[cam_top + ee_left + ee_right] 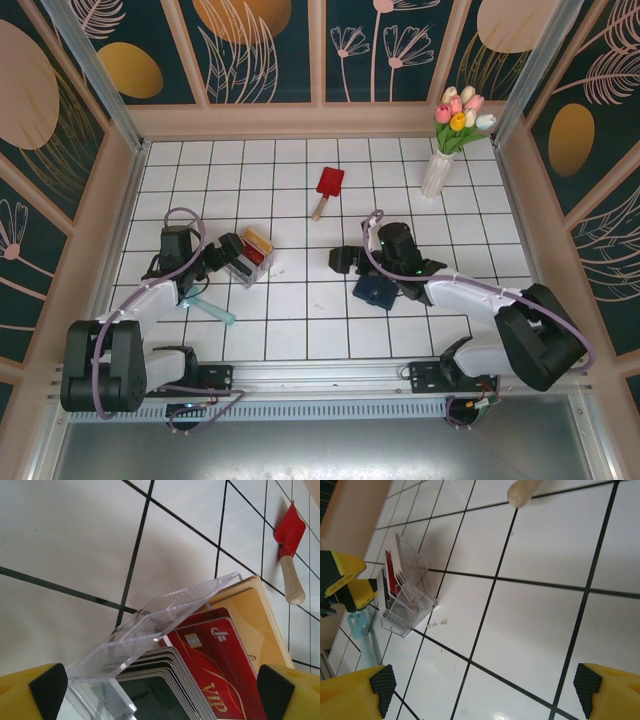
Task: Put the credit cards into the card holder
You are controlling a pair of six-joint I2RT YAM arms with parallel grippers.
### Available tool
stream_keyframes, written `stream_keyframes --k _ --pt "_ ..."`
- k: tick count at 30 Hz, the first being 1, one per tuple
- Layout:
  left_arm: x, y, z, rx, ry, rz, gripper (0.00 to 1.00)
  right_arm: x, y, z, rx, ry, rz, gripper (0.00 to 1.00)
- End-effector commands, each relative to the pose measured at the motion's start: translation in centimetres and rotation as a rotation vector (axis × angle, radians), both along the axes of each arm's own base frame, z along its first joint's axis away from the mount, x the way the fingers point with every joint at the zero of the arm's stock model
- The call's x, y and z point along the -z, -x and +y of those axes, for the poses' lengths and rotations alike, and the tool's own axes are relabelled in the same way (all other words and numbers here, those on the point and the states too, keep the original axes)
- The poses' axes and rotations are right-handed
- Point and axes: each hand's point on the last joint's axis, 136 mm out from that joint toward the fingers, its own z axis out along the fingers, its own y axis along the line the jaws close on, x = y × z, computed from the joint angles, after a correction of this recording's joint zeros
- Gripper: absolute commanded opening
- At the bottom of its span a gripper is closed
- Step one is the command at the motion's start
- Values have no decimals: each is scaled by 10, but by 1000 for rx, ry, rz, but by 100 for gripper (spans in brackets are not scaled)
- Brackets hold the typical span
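Observation:
The credit cards stand packed in a clear plastic box: a red VIP card, a yellow-orange one behind it and several dark ones. My left gripper is open, its pads on either side of the box and the card stack, gripping nothing. From above, the left gripper sits at the box. The card holder, a dark navy wallet, lies on the tiles under my right wrist. My right gripper is open over bare tile, facing left toward the box.
A red paddle with a wooden handle lies at the table's middle back. A white vase of tulips stands at the back right. A teal tool lies near the left arm. Wooden walls ring the tiled table.

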Motion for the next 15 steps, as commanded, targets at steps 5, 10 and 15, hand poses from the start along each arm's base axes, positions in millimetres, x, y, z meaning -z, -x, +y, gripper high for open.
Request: stream_keyframes --k 5,10,15 --pt "-10 3 -25 88 101 -24 98 -7 0 34 -40 -44 -2 94" --pt "-4 2 -48 165 98 2 97 1 -1 45 -52 -59 35 91" --pt "-8 -3 -74 204 146 -1 94 6 -4 46 -34 -49 57 85"
